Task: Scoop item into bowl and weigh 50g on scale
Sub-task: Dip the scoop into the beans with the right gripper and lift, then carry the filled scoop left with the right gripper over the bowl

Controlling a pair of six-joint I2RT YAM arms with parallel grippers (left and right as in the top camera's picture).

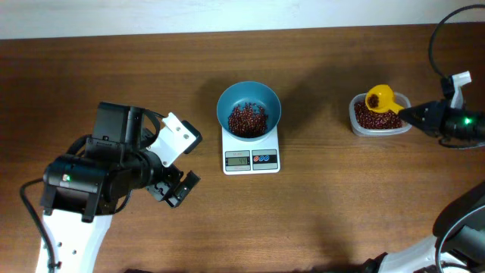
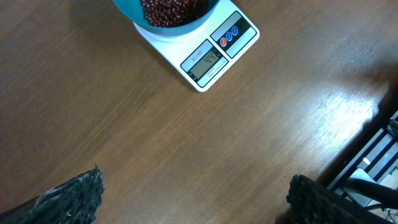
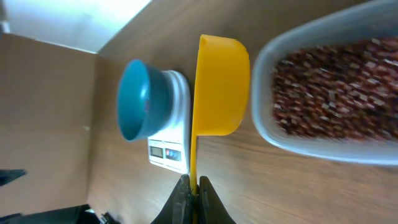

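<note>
Sitting on the scale (image 1: 251, 158), the bowl (image 1: 248, 108) of beans (image 1: 247, 120) is being shown from overhead on a brown wooden table (image 1: 341, 212) below a pale wall (image 1: 227, 15). Left wrist: the left gripper (image 2: 196, 186) is being held wide over bare wood. Right wrist: a yellow scoop (image 3: 217, 87) is being pinched by the right gripper (image 3: 193, 183) beside the tub (image 3: 323, 151).

Teal bowl (image 1: 226, 105) holds reddish-brown beans (image 1: 247, 120); white scale (image 1: 251, 146); yellow scoop (image 1: 379, 98); brown wood-grain worktop (image 1: 341, 205).
</note>
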